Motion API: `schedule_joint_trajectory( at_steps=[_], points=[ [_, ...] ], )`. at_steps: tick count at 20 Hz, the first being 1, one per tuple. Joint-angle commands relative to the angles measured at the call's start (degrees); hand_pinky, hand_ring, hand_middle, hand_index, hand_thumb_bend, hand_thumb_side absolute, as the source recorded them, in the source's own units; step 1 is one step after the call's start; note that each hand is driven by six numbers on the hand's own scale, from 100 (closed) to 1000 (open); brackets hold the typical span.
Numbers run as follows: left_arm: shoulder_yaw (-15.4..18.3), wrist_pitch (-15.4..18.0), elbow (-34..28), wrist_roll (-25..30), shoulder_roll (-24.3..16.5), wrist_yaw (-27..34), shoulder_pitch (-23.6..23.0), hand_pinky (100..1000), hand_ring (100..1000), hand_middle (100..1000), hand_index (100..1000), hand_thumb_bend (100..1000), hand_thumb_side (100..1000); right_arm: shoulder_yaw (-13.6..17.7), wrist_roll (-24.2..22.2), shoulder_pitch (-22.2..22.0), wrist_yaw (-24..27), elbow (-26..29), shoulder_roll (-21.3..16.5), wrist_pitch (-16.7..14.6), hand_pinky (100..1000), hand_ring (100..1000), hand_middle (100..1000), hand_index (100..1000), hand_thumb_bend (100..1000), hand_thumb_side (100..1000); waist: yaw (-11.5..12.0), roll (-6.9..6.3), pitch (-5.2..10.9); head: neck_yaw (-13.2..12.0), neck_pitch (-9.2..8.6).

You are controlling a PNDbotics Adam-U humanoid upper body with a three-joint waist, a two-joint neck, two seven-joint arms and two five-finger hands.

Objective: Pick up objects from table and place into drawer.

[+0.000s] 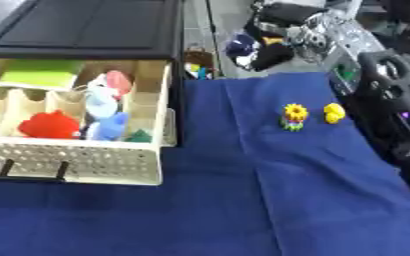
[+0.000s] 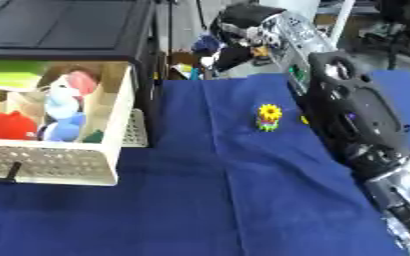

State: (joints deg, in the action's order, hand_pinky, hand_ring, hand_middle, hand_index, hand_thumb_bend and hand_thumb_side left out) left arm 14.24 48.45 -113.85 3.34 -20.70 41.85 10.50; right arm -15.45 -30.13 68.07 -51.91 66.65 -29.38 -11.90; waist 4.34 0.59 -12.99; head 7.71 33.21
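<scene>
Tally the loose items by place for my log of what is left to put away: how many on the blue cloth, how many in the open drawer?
On the blue cloth: 2 (sunflower toy, yellow piece)
In the drawer: 5 visible (green block, red toy, pink-and-white toy, blue toy, small green piece)
Total: 7
</scene>
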Motion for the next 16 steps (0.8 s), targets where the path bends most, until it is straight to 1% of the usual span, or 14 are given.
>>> schedule_joint_trajectory(
  at_steps=[1, 4, 7, 8, 9, 16],
  points=[
    [0.17, 0.19, -0.75, -0.06, -2.0, 0.3, 0.11, 591, 719, 728, 871, 189, 1000, 0.0, -1.41, 1.87, 5.34, 7.93, -2.67, 1.37, 607, 698, 346, 426, 158, 772, 0.08, -0.09, 1.4, -0.15, 0.35],
    [0.15, 0.19, -0.75, -0.07, -2.09, 0.4, 0.14, 591, 719, 728, 871, 189, 1000, -0.24, -2.28, 2.22, 9.03, 13.32, -3.01, 3.34, 606, 693, 344, 416, 158, 771, 0.16, -0.04, 1.48, -0.13, 0.45],
    [0.11, 0.12, -0.75, -0.08, -2.21, 0.53, 0.21, 591, 719, 728, 871, 187, 1000, -0.8, -3.22, 2.82, 11.66, 17.01, -2.68, 4.79, 607, 693, 342, 413, 154, 771, 0.35, 0.08, 1.57, 0.04, 0.53],
    [0.08, 0.09, -0.75, -0.07, -2.24, 0.58, 0.24, 591, 719, 728, 870, 189, 1000, -0.99, -3.52, 3.11, 12.26, 17.8, -2.37, 5.14, 606, 692, 342, 411, 170, 799, 0.47, 0.11, 1.59, 0.11, 0.54],
    [0.06, 0.06, -0.75, -0.07, -2.26, 0.64, 0.29, 591, 719, 727, 870, 187, 1000, -1.13, -3.79, 3.39, 12.75, 18.41, -2.0, 5.49, 606, 692, 343, 410, 154, 772, 0.6, 0.14, 1.6, 0.18, 0.53],
    [-0.15, -0.21, -0.75, 0.12, -2.24, 1.11, 0.78, 591, 719, 728, 870, 186, 1000, -2.26, -5.21, 5.44, 14.71, 20.45, 2.06, 6.46, 606, 691, 343, 408, 143, 787, 1.61, 0.33, 1.48, 0.92, 0.41]
  ],
)
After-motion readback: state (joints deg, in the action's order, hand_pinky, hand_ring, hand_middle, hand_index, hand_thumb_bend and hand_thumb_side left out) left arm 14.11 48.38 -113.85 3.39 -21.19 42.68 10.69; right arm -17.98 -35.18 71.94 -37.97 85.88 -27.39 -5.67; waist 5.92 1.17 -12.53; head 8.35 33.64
